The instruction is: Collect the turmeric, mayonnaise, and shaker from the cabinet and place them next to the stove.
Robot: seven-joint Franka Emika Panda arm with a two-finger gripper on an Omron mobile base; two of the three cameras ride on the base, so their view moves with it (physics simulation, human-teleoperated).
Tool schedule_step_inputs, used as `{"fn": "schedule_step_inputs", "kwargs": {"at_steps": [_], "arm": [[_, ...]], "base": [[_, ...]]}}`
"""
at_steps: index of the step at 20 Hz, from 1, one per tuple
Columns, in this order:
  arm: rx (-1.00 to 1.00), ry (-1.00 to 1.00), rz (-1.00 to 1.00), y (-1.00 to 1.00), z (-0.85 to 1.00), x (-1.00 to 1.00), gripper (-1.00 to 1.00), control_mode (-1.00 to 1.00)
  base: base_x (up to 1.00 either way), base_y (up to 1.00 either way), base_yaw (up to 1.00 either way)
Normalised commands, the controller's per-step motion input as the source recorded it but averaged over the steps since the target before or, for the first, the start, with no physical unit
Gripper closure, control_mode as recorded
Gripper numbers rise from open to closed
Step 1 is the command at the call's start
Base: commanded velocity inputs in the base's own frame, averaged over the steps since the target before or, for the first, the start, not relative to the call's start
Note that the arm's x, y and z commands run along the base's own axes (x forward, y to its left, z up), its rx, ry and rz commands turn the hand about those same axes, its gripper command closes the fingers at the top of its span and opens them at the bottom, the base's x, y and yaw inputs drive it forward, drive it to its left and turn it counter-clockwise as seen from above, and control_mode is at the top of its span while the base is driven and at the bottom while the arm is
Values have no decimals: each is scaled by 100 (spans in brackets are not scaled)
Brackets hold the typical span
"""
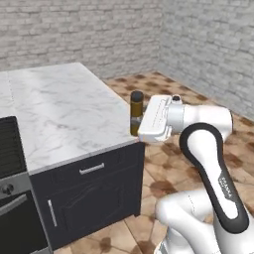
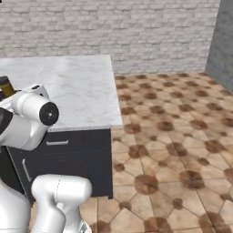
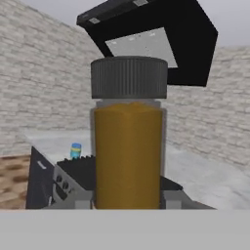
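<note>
My gripper (image 3: 128, 201) is shut on the turmeric (image 3: 128, 156), an amber bottle with a dark ribbed cap, held upright. In the left base view the turmeric (image 1: 136, 110) is held in the air by the right front corner of the marble counter (image 1: 64, 109), partly behind the white hand with the gripper (image 1: 140, 123). In the right base view its cap and neck (image 2: 5, 86) peek over the arm. The stove (image 1: 9, 149) is at the far left. In the hand view the mayonnaise (image 3: 75, 150), a small blue-lidded yellow jar, sits on the counter beyond the stove (image 3: 73, 176). The shaker and cabinet are out of view.
A black hood (image 3: 156, 39) hangs over the stove. Dark drawers with silver handles (image 1: 92, 168) front the counter. Brown tiled floor (image 2: 173, 136) spreads to the right, and grey brick walls (image 1: 208, 44) close the room.
</note>
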Motion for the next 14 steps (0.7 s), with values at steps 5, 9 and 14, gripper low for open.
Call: {"fn": "schedule_step_inputs", "kwargs": {"at_steps": [5, 9, 14], "arm": [[0, 0, 0, 0, 0, 0, 100, 100], [0, 0, 0, 0, 0, 0, 100, 100], [0, 0, 0, 0, 0, 0, 100, 100]], "base": [[50, 56, 17], [3, 73, 29], [24, 64, 27]]}}
